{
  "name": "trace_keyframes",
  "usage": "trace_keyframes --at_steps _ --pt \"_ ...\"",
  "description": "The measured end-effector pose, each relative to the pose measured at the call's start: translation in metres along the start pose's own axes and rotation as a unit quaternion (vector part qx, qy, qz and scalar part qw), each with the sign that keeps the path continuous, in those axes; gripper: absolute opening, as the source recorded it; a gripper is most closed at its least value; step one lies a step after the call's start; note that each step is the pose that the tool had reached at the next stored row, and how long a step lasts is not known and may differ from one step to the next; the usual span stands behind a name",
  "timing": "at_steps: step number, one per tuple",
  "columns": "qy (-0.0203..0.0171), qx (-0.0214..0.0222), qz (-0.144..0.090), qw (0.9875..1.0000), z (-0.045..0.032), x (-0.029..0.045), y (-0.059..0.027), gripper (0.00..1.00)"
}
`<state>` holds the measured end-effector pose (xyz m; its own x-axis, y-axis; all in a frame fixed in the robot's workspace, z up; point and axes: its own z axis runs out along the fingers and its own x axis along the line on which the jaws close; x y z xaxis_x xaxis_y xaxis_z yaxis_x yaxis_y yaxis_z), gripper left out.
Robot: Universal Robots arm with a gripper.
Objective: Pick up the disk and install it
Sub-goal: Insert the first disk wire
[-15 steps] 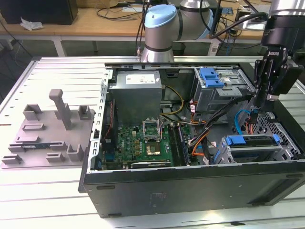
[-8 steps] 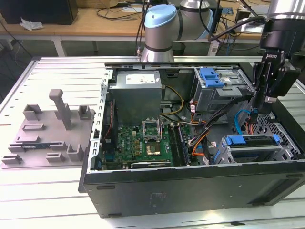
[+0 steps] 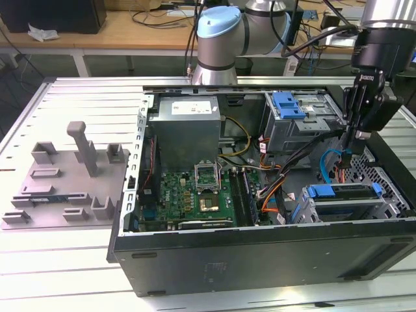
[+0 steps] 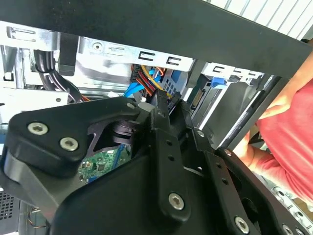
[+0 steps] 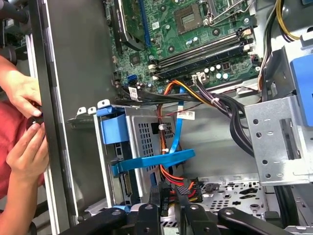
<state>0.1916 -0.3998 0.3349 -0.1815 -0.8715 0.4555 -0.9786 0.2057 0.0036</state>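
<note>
The disk (image 3: 344, 207) lies in the lower drive cage at the exterior view's right of the open computer case (image 3: 260, 260), its blue bracket (image 3: 341, 190) across the top. In the first wrist view the disk's blue bracket (image 5: 151, 161) crosses the perforated cage. My gripper (image 3: 354, 140) reaches down into the case just behind that cage. Its fingers (image 5: 154, 205) stand close together on a black plug (image 5: 169, 187) with red and orange wires, beside the disk's end. The second wrist view shows the fingers (image 4: 161, 117) against that plug.
A blue latch on a grey cage (image 3: 289, 107) sits at the case's back. The motherboard (image 3: 195, 195) and cable bundles (image 5: 220, 105) fill the middle. A grey fixture with posts (image 3: 71, 175) stands on the table left of the case. A person's hands (image 5: 22, 122) rest at the case wall.
</note>
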Motion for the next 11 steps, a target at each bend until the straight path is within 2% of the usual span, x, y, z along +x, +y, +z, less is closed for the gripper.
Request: trace_keyframes --at_steps 4,11 --pt "-0.0002 -0.0023 0.004 1.0 0.0007 -0.0014 -0.0039 0.26" --pt "-0.0001 -0.0053 0.01 0.9999 0.0014 -0.0018 -0.004 0.25"
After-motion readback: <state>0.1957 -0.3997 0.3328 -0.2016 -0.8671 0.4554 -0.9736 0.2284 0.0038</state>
